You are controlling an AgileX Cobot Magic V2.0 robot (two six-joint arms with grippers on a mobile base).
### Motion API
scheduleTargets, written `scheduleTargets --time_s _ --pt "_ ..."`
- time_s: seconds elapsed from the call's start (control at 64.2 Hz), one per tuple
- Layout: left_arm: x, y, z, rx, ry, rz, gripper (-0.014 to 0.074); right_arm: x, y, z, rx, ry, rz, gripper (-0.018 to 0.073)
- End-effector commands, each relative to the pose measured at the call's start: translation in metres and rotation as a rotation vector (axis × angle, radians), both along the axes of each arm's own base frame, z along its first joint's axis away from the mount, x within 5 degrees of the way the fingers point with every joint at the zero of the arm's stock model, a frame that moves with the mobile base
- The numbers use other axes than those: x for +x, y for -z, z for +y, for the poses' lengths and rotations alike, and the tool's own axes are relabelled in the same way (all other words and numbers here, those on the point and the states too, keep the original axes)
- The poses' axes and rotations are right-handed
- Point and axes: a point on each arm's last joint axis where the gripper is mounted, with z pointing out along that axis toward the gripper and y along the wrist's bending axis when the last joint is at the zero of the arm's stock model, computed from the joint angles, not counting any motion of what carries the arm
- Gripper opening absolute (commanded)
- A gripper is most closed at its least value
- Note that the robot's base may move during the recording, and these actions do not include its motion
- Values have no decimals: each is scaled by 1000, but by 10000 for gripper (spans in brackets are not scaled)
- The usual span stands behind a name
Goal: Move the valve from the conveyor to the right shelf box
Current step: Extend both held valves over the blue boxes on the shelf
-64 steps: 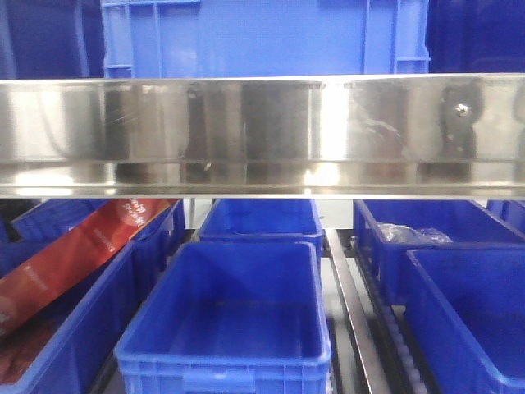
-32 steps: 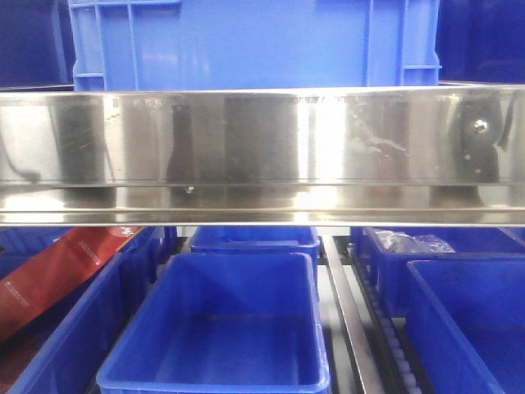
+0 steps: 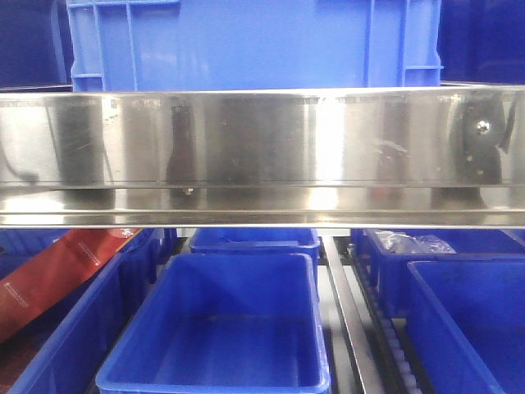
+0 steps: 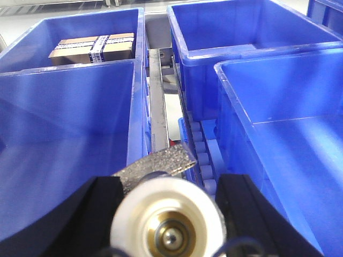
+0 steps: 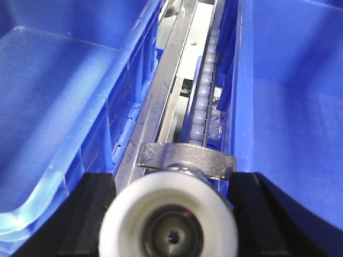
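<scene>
White plastic and bright metal fill the bottom of both wrist views. You have the left valve base-on to the camera, pinched between the black jaws of the left gripper. The right valve is clamped the same way in the right gripper. Each hangs about over the near end of a roller track, which I take to be a different track in each view, and neither is over a box yet.

The conveyor is not in view, so I judge your pick-up done and the carry to the shelf nearly done. What is left is the placing. The right box lies just beside the right gripper's track on its right, so shift a valve across that wall, lower it and let go.

On the track's other side is the left box. Farther along, left of the other track, the left wrist view shows a box holding a taped carton. From the front, a steel beam crosses above the track, and a red pack lies in boxes well left of it.
</scene>
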Motion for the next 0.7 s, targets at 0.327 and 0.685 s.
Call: scheduleTargets --time_s 0.327,0.685 --pt "-5 -11 -1 -9 1 -80 -111 0 -21 -1 24 13 -187 -154" --pt "-5 -11 -1 -9 1 -80 -111 2 -26 -1 35 17 -245 -154"
